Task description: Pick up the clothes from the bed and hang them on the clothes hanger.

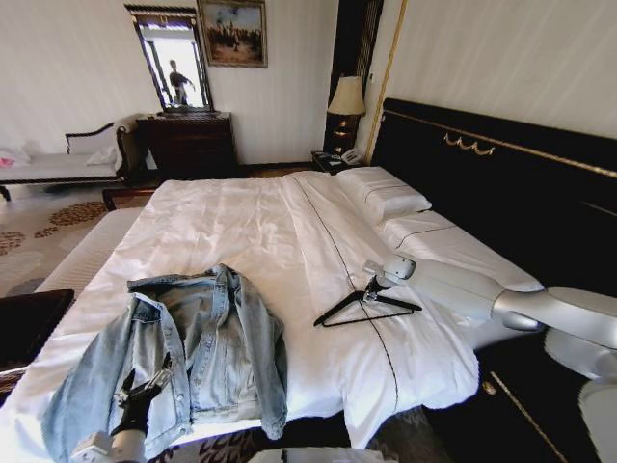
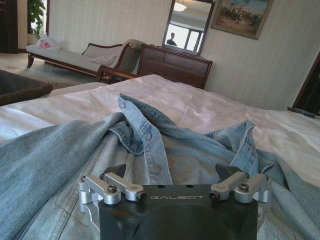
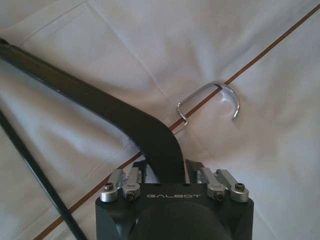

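Clothes point(image 1: 193, 352) sprawl on your white bed point(image 1: 251, 222) | left gripper point(image 1: 143, 388) spread above denim | right gripper point(image 1: 371, 285) closing around clothes hanger point(image 1: 366, 307) (dresser point(image 1: 188, 143) behind)

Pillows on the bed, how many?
2: both lie along the headboard side of the bed, one pillow farther from the robot, the other pillow nearer, by the right arm.

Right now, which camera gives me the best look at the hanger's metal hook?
The right wrist view: the hook lies close up on the white sheet, across the dark seam, just beyond the right pincer closing around the clothes hanger. In the head view the hook is hidden behind that pincer.
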